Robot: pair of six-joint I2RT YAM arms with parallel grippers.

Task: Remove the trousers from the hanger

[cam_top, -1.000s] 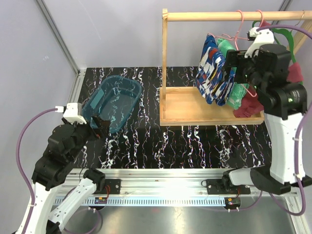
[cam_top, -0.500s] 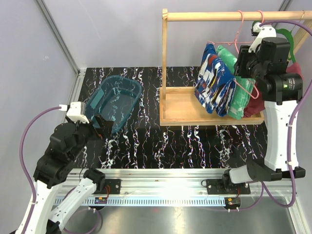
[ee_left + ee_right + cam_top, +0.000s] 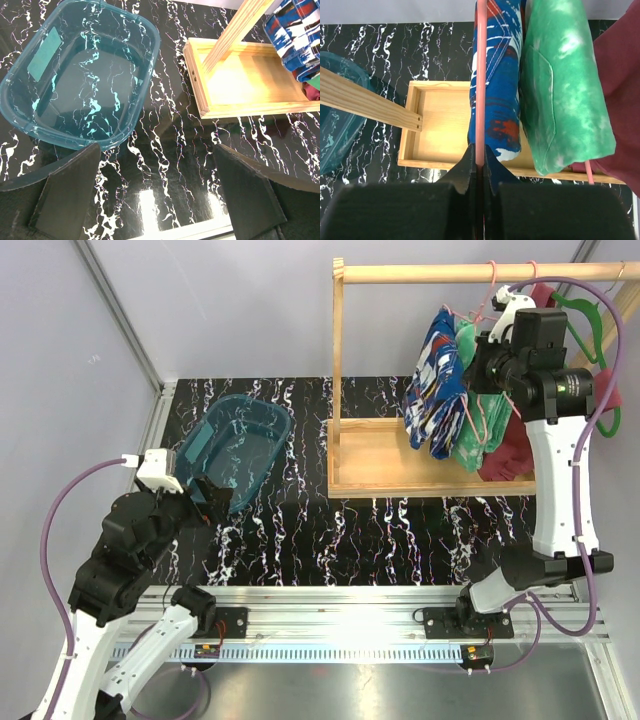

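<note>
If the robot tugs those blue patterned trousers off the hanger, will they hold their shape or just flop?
Probably flop: the blue trousers drape folded over the pink hanger, sagging like soft cloth. Likely light, and apt to slide off the thin bar.

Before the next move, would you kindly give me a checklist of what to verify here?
1. Right gripper shut on the pink hanger: ok.
2. Blue trousers hung on that hanger: ok.
3. Which hanger carries the green trousers: cannot tell.
4. Left gripper open and empty: ok.
5. Left gripper close to the trousers: not ok; it hangs by the teal bin.
</note>
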